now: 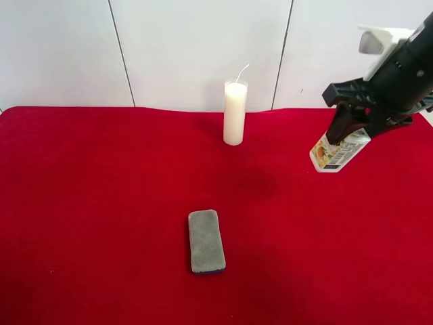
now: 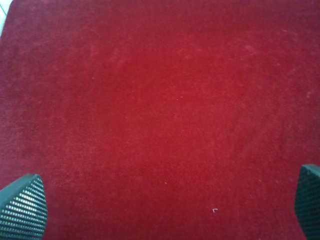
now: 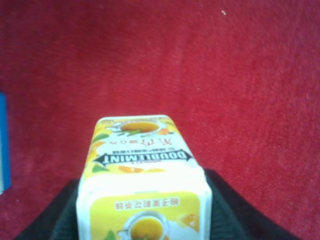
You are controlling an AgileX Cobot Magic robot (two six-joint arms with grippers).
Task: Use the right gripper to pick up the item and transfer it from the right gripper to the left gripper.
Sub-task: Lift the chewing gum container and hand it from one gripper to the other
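Note:
The item [image 1: 338, 150], a small white packet with a yellow-orange label, hangs tilted at the far right of the red cloth. The right gripper [image 1: 348, 135] is shut on its upper end. In the right wrist view the item [image 3: 145, 170] fills the lower middle, and the gripper [image 3: 145, 222] clamps it with a black finger on each side. The left gripper [image 2: 165, 205] is open over bare red cloth, with only its two fingertips [image 2: 22, 207] showing and nothing between them. The left arm does not show in the exterior high view.
A tall white candle [image 1: 235, 114] stands near the back middle of the red cloth [image 1: 81, 203]. A grey flat pad [image 1: 206, 241] lies near the front middle. A white panelled wall runs behind the table.

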